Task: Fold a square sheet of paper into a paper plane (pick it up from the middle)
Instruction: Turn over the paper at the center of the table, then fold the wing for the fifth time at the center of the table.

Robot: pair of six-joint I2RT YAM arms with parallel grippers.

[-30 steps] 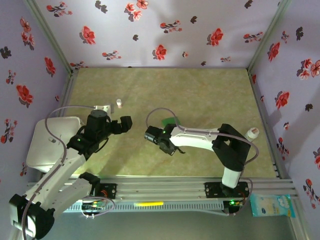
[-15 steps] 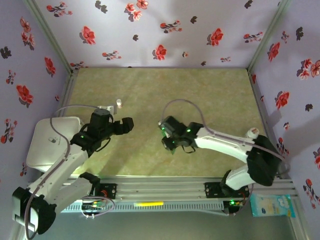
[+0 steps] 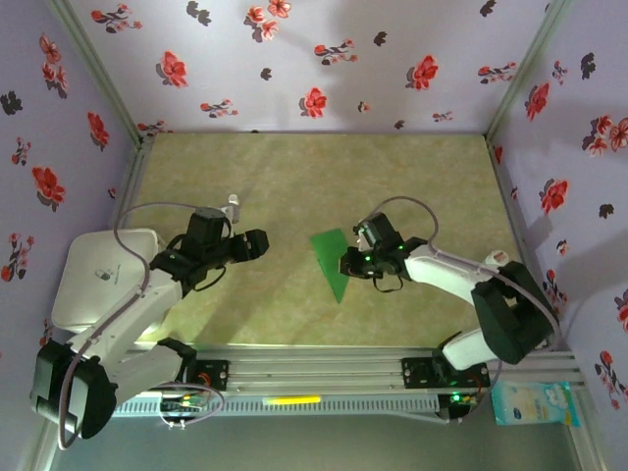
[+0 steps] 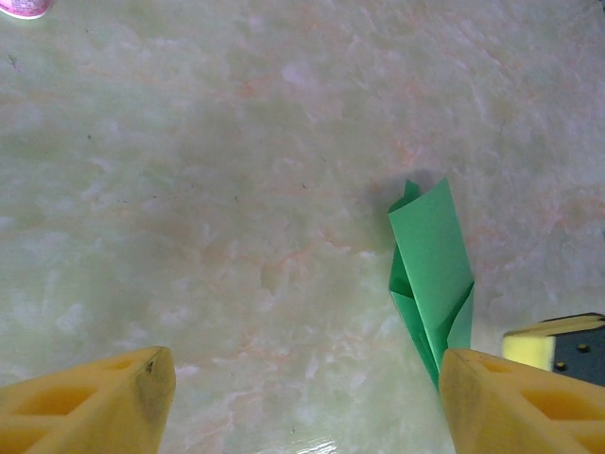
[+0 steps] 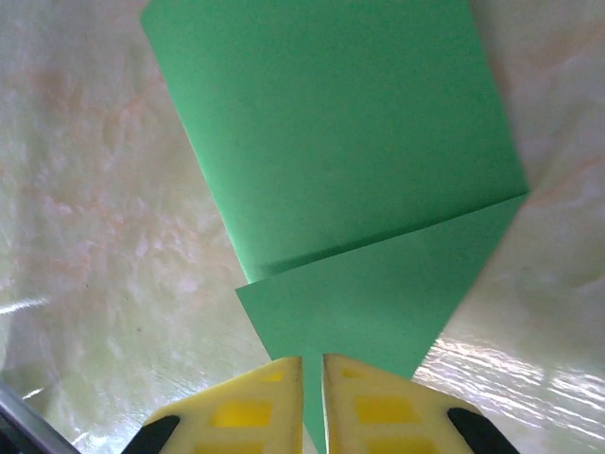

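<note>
Jaws of the right gripper (image 5: 313, 364) were clenched; those of the left gripper (image 4: 302, 407) stood released, grasping nothing. Across the tabletop (image 3: 412, 177) we found ample open room, the walls (image 3: 294, 59) well apart. At its middle sat the square sheet of paper (image 3: 332, 259), creased to a pointed wedge, the right jaws just above it. A second earlier that arm had covered it; it had since swung rightward, so we judged one fold pressed, more outstanding. The small white bottle (image 3: 234, 202) stood well clear.
</note>
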